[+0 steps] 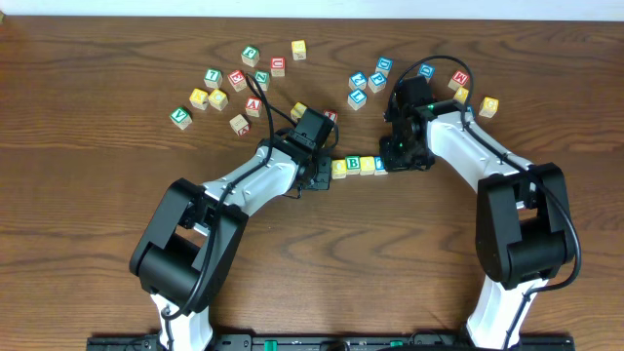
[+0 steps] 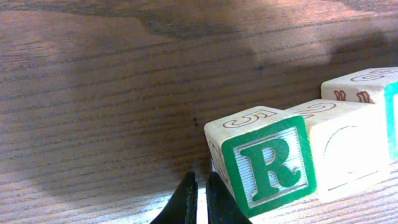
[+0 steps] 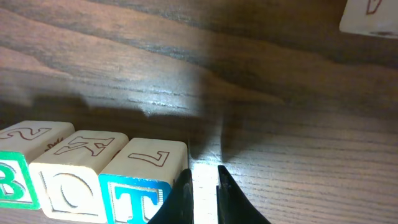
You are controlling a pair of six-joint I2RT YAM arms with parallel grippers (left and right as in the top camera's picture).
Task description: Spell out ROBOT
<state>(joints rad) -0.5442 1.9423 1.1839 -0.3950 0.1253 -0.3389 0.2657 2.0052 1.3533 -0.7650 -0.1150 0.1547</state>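
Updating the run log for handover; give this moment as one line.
block row: lined up between grippers | left gripper: shut, beside R block | right gripper: slightly parted, empty, beside T block

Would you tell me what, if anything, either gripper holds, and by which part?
Nothing is held: the left gripper sits empty beside the green-lettered R wooden cube, the right gripper empty beside the blue-lettered T wooden cube.

Dark wood bench (image 1: 88, 244), loose letter cubes in two groups toward the far edge. Left group: green-faced cube (image 1: 251, 54), pale yellow cube (image 1: 298, 49), red-lettered cube (image 1: 277, 66), two yellow cubes (image 1: 199, 97) touching, green V cube (image 1: 179, 118) nearest the left edge. Right group: blue-faced cubes (image 1: 359, 81) clustered, red W cube (image 1: 460, 80), yellow-sided cube (image 1: 488, 105) nearest the right edge.
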